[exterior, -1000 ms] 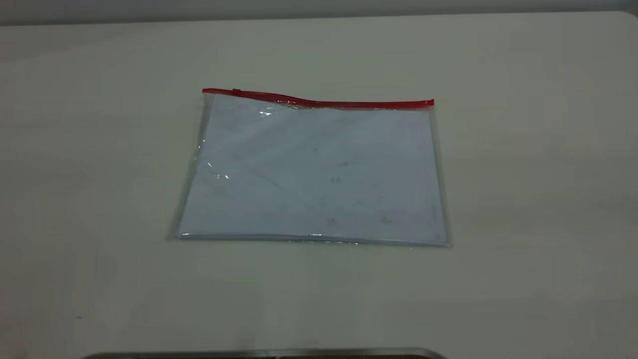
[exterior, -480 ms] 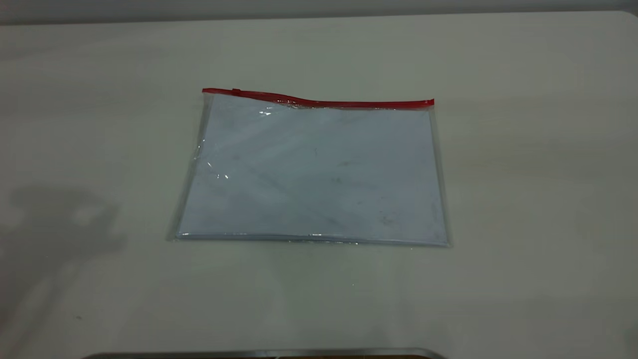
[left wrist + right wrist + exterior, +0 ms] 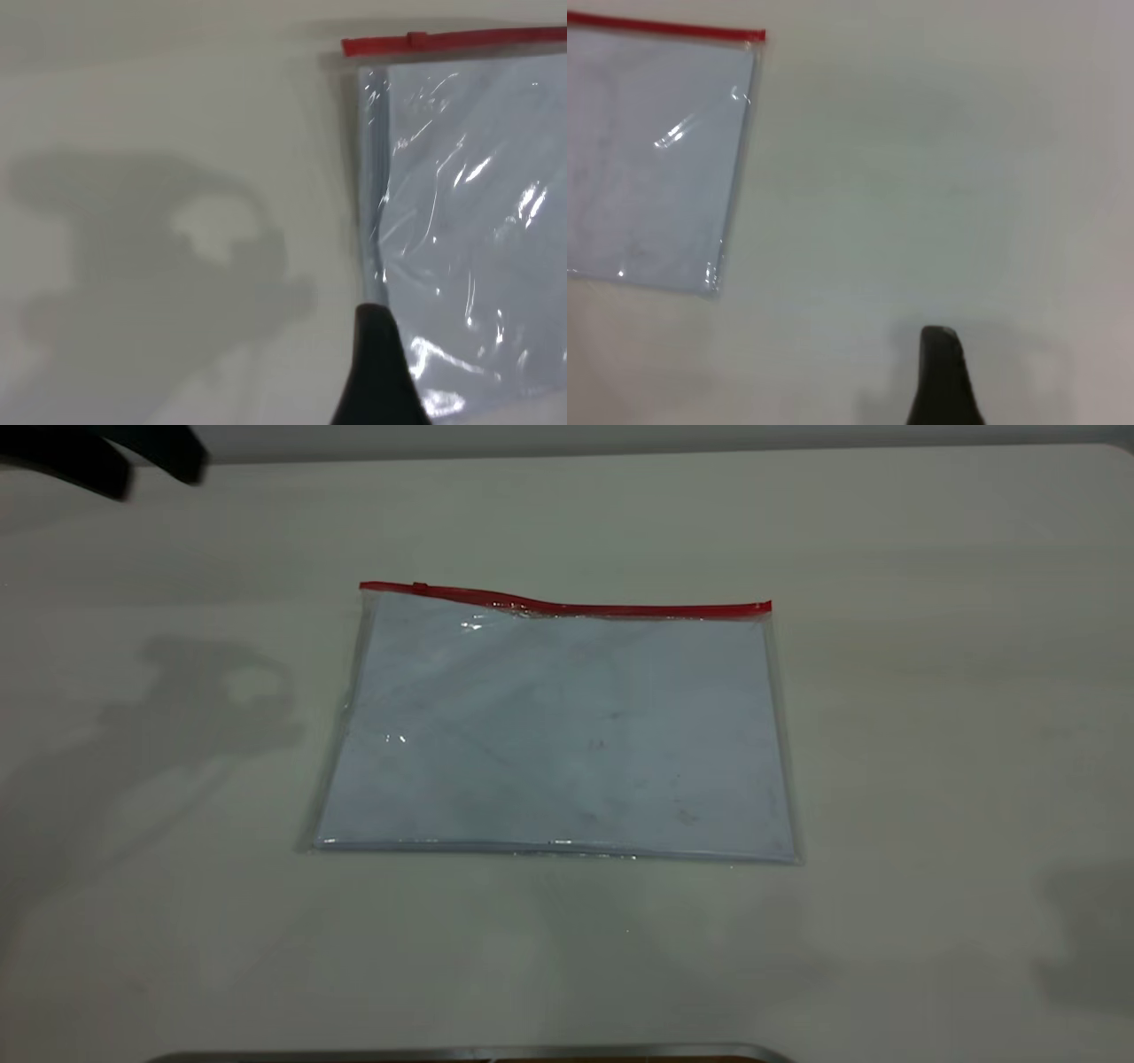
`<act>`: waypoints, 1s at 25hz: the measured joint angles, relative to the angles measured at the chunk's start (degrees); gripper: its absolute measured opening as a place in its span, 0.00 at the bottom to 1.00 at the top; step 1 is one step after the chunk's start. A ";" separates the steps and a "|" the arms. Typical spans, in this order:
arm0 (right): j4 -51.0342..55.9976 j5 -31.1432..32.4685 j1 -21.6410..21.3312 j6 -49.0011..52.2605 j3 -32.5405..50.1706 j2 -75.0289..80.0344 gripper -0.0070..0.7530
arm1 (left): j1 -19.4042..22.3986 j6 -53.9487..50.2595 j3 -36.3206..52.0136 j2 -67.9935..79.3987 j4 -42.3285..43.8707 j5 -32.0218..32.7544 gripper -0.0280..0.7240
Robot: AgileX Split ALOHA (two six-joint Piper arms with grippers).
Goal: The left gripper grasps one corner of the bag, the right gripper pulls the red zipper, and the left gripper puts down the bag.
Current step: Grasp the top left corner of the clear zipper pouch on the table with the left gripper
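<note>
The white table (image 3: 930, 717) carried the bag (image 3: 558, 735), a clear pouch of white paper sheets lying flat at its middle. The red zipper (image 3: 567, 607) ran along the bag's far edge, its slider tab (image 3: 420, 587) near the left corner. The left gripper (image 3: 106, 460) hung high over the far-left table, well apart from the bag; jaw opening: cannot tell. One right gripper fingertip (image 3: 943, 376) showed over bare table beside the bag; opening: cannot tell.

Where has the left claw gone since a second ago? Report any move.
Yes. The left claw has come into the exterior view's top left corner, beyond the bag, which lies unmoved on the table; earlier it was out of view.
</note>
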 joint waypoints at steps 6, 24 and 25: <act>0.00 -1.19 0.00 -0.71 -5.15 12.51 0.77 | 0.00 10.93 -5.30 10.03 -9.54 -0.06 0.82; 2.47 -6.59 0.00 -3.55 -7.55 28.49 0.77 | 0.00 46.42 -8.58 26.67 -44.96 -2.46 0.82; 2.70 -6.72 0.00 -3.87 -7.55 28.61 0.77 | 0.00 47.61 -9.11 27.36 -46.51 -2.46 0.82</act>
